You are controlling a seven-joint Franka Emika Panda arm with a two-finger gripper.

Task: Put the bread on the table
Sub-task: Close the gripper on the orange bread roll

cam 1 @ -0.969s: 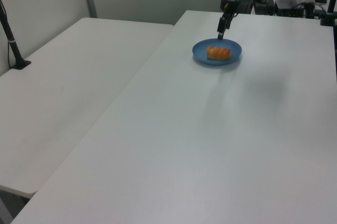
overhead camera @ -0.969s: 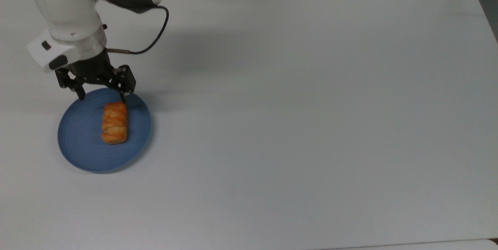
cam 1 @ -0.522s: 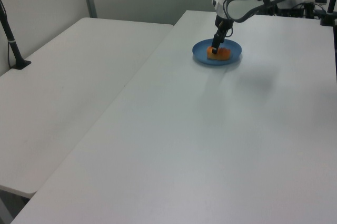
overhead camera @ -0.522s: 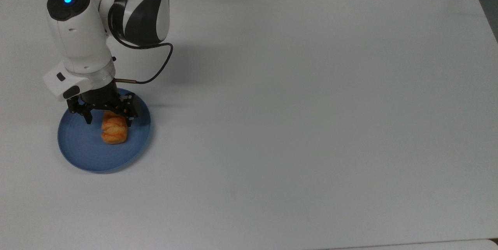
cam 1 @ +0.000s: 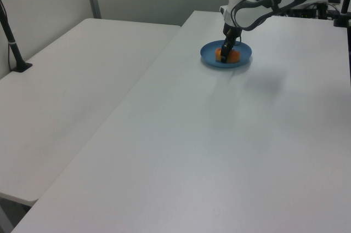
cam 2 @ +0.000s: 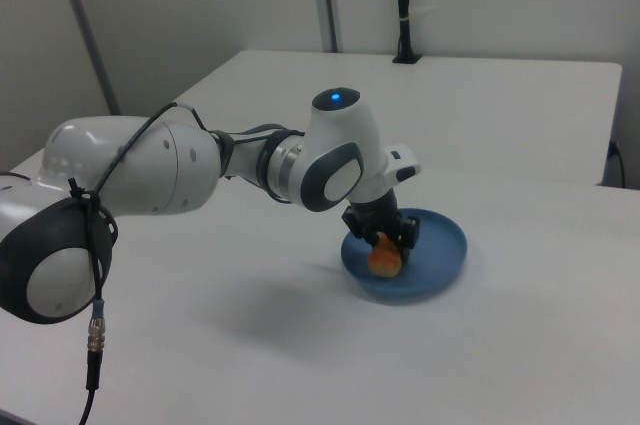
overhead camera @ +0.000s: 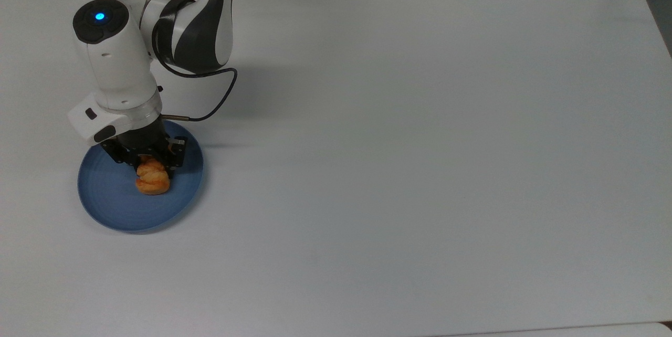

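Top view looked straight down on my desk (overhead camera: 420, 169); left and right views faced in from one end and a long side, sharing the blue plate (cam 1: 243, 57).

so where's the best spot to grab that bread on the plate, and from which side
Probably from straight above, across the narrow width of the bread. It lies flat on the blue plate, its long axis running up and down in the top view, so its long flanks are the easiest faces to pinch. The gripper is already down over its middle.
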